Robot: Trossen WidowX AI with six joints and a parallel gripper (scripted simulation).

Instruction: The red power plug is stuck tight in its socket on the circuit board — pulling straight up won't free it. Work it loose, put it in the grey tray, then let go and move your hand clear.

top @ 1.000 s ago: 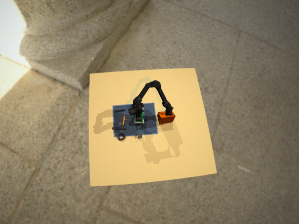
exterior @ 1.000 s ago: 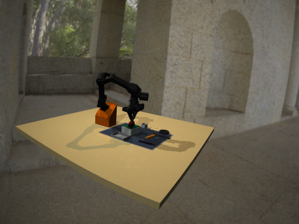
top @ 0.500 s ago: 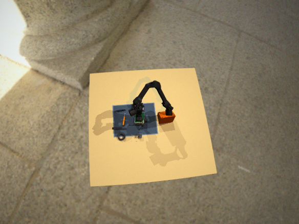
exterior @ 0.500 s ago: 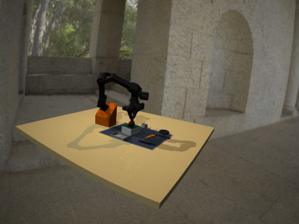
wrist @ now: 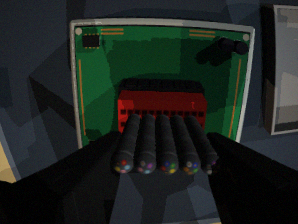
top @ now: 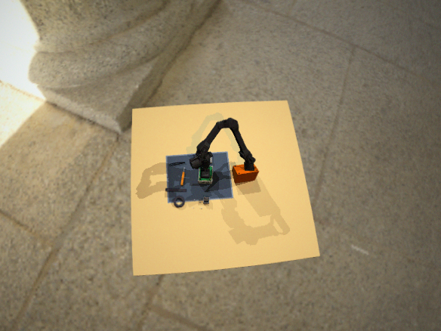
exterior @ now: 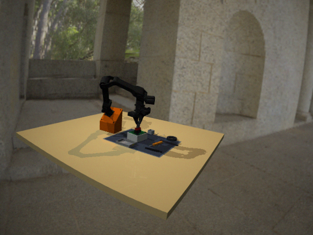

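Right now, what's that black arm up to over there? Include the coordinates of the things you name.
The arm's gripper (exterior: 138, 125) is closed on the red plug (exterior: 138, 129) (wrist: 162, 102), down at the green circuit board (top: 200, 178) (exterior: 131, 132) (wrist: 150, 55). The plug has not reached the grey tray (exterior: 129, 144) (wrist: 285, 95), which sits beside the board. The job is to work the stuck plug loose and put it in that tray; whether it has come free of its socket yet, I cannot tell.
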